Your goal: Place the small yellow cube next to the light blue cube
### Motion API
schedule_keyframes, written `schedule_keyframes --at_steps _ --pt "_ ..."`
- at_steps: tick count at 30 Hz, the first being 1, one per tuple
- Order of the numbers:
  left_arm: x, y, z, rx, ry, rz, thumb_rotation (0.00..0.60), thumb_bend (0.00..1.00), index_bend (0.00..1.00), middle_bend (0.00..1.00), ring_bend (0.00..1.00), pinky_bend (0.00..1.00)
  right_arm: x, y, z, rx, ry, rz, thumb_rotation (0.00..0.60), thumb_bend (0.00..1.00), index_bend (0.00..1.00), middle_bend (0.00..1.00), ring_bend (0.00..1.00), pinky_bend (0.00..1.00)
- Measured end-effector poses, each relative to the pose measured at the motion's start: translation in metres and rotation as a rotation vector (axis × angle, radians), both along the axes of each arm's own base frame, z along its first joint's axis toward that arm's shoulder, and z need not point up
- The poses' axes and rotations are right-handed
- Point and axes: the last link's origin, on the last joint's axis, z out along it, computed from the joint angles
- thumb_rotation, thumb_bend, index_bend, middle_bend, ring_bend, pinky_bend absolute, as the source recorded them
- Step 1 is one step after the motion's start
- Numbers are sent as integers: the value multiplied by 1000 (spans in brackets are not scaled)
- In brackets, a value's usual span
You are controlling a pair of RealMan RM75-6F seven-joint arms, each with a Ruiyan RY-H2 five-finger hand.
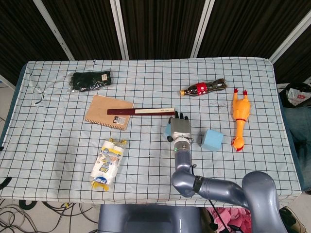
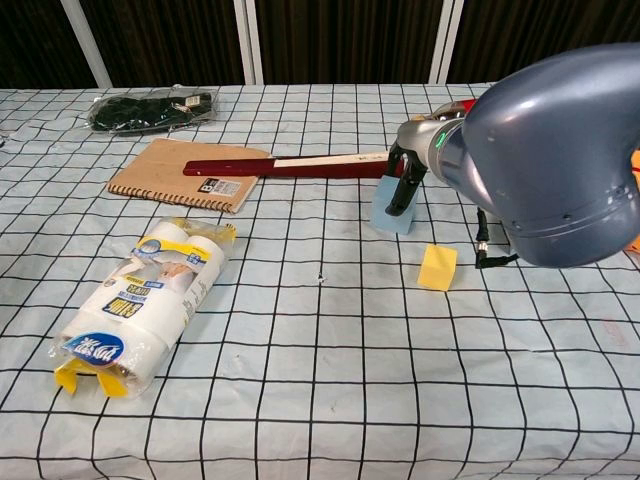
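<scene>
The small yellow cube (image 2: 437, 267) lies untouched near the light blue cube (image 2: 390, 208), where the right hand (image 1: 179, 127) rests, grasp unclear, so it should probably lift clear, then pinch the yellow cube squarely.

- Small yellow cube (image 2: 437, 267): lies free on the checked cloth, slightly turned, near the light blue cube.
- Light blue cube (image 2: 390, 210): tilted, fingers resting against it.
</scene>
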Motion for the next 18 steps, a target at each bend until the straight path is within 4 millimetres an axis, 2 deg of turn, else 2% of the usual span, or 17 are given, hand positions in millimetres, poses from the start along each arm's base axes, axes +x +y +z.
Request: schedule_keyframes --at_steps 8,14,18 --pt "0 -1 1 -1 1 -2 600 37 188 65 0 0 0 1 -2 4 -3 -11 600 247 317 0 0 90" --pt "0 -1 1 0 1 -3 600 37 188 65 0 0 -1 1 -3 7 3 -10 600 247 403 0 0 90" --pt "1 -1 1 3 2 -4 600 38 188 65 0 0 -1 -1 -2 -4 -2 -17 600 247 410 0 0 90"
